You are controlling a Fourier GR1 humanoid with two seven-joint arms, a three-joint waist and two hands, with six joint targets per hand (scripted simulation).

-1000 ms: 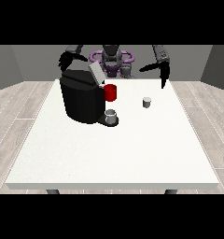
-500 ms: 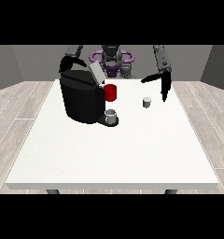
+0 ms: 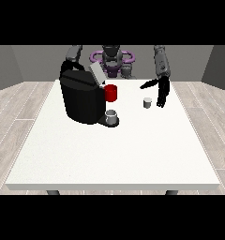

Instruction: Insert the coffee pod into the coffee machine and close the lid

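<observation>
You had the open-fingered hand at the view's right (image 3: 161,95) beside the small grey cylindrical coffee pod (image 3: 147,102), likely light and stiff; pinch its sides.

Over the last 1 second the black hand at the view's right (image 3: 162,93) has come down from beside the robot's shoulder toward the white table (image 3: 109,150). Its fingers now hang straight down just beside the small grey cylindrical coffee pod (image 3: 147,102), with its thumb pointing out sideways.
</observation>
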